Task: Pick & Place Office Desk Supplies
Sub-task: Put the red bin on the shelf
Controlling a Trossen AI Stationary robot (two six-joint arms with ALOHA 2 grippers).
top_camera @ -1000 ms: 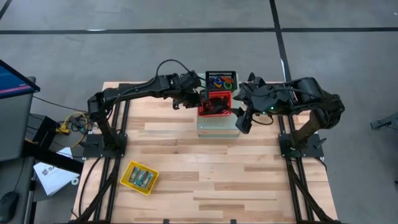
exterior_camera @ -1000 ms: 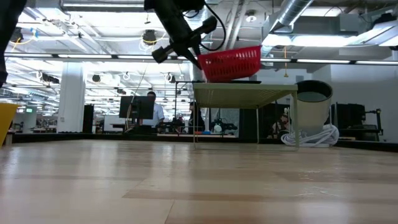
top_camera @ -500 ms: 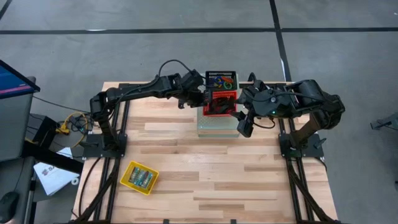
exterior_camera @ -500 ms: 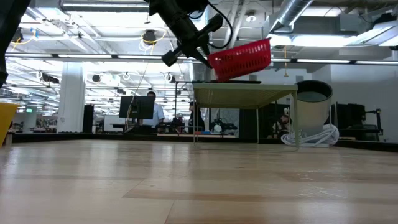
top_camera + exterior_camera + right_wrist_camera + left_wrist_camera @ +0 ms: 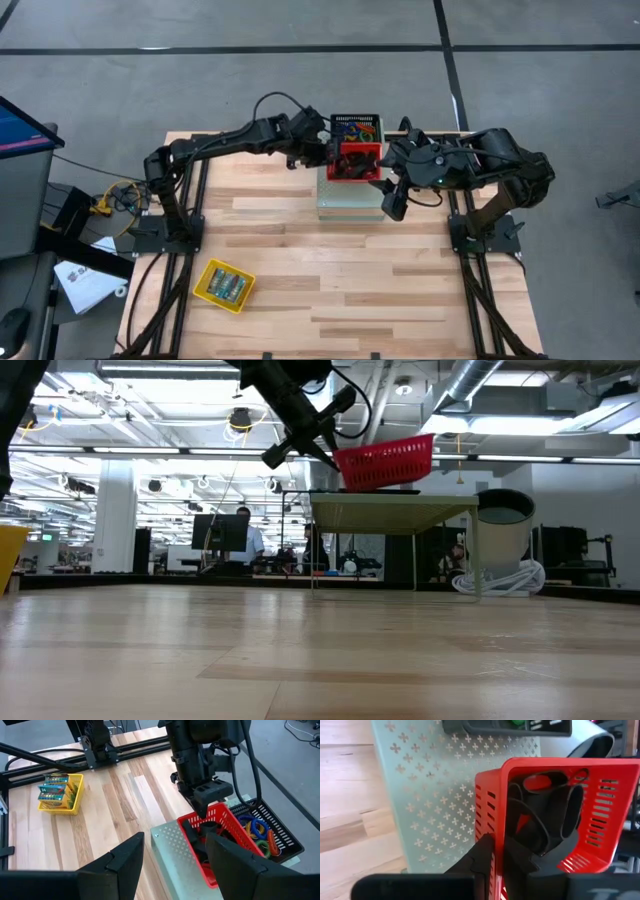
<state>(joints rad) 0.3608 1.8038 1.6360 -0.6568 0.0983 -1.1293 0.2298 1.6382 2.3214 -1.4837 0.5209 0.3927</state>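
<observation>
My left end effector (image 5: 331, 155) pinches the rim of 1 red basket (image 5: 358, 162) w/ black clips (image 5: 545, 827) inside, atop the pale green box (image 5: 348, 200). Basket's long axis runs across the worktop (image 5: 300, 270), slightly tilted. 1 black basket (image 5: 357, 128) of loops behind. 1 yellow tray (image 5: 224, 285) near front-left. Right end effector (image 5: 388, 190) spread, empty, beside the box.
</observation>
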